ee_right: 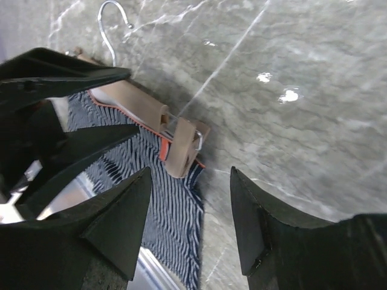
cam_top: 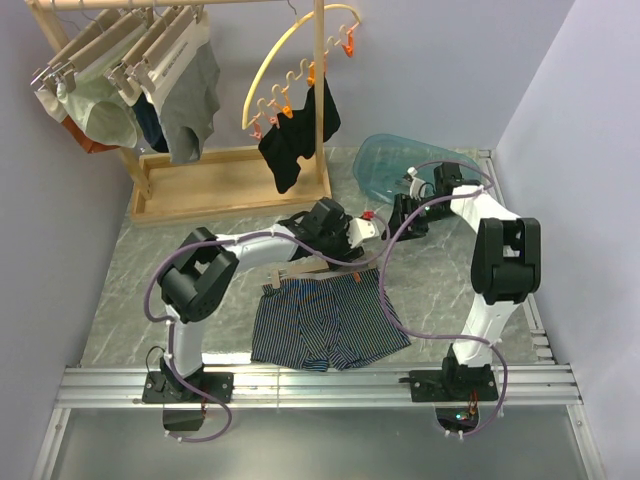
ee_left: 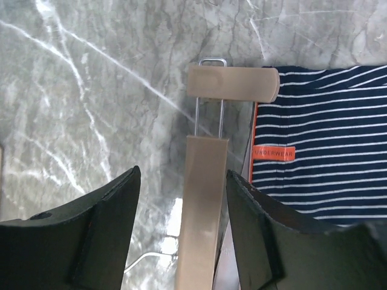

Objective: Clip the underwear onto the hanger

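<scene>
Fingers (ee_left: pixel 109 229) of the left gripper (ee_left: pixel 182 175) are seen spread, astride the wooden bar of the hanger (ee_left: pixel 202 199) near its right-end clip (ee_left: pixel 233 84). The right gripper (ee_right: pixel 190 172) is also open, held apart farther right. The underwear (cam_top: pixel 328 325) is laid flat at near centre, its far edge beside the bar. The cloth is judged soft, light and limp; that edge should be pinched up and the stiff clip pressed open.

Hanger (cam_top: pixel 298 271): in the top view, mostly hidden beneath left arm (cam_top: pixel 262 243), with a short stretch of bar showing. In the left wrist view, bar cut off by bottom edge. In the right wrist view, far end behind left arm.
Underwear (ee_left: pixel 326 139): cut off at right edge.
</scene>
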